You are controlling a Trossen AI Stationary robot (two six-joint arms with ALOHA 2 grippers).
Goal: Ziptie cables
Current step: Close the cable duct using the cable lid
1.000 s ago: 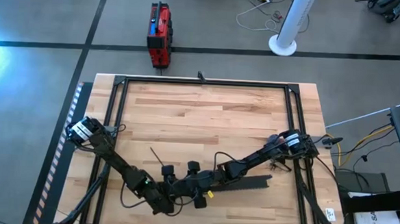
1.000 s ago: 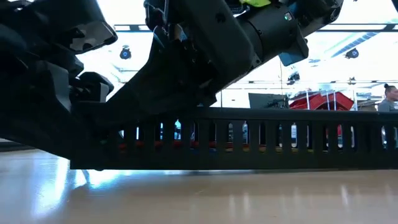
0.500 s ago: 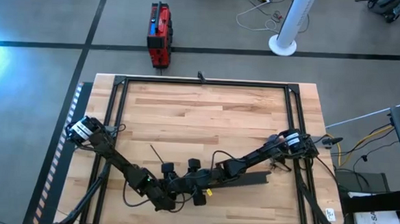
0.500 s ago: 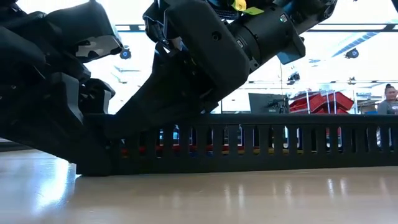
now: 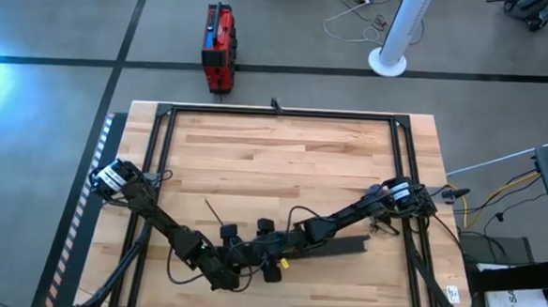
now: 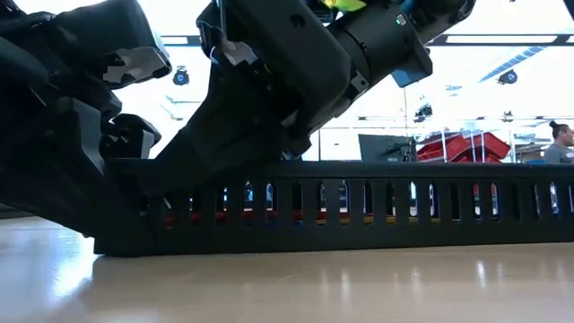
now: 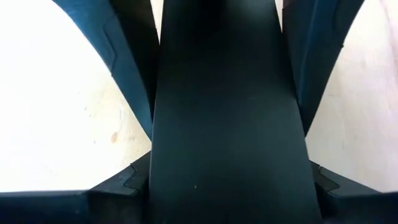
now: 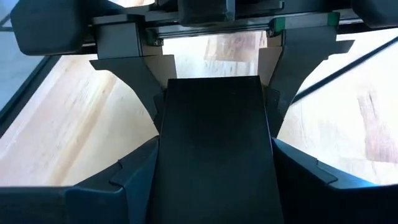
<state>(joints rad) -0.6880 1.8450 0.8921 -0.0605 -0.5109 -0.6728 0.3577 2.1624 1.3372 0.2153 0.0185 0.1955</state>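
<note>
1. The pale butcher-block wooden table [image 5: 274, 153], edged by a black metal frame [image 5: 157, 147], carries both arms and the work near its front edge.
2. The left arm, dark and jointed, reaches from the table's left side toward the front middle; the right arm comes in from the right side to meet it there.
3. A long flat black slotted plastic bar [image 6: 377, 206] lies low across the table in the low view; in the high view it runs from the meeting point toward the right [image 5: 340, 246].
4. The left gripper [image 7: 227, 112] straddles one end of the bar, its two dark fingers [image 7: 134, 68] pressed against the bar's sides, clamped on it.
5. The right gripper [image 8: 214, 118] holds the same bar farther along, a finger [image 8: 140, 74] on each side, closed against it.
6. The cables [image 6: 269, 215], a bundle of thin coloured wires, sit inside the bar; only red, orange and bluish glints show through the slots in the low view.
7. A thin dark stick [image 5: 215, 211] juts out from the left gripper.
8. On the floor beyond the table stand a red and black toolbox [image 5: 217, 47] and a white cylindrical post on a round base [image 5: 398, 33].
9. A person [image 6: 563, 144] shows at the far right of the low view.
</note>
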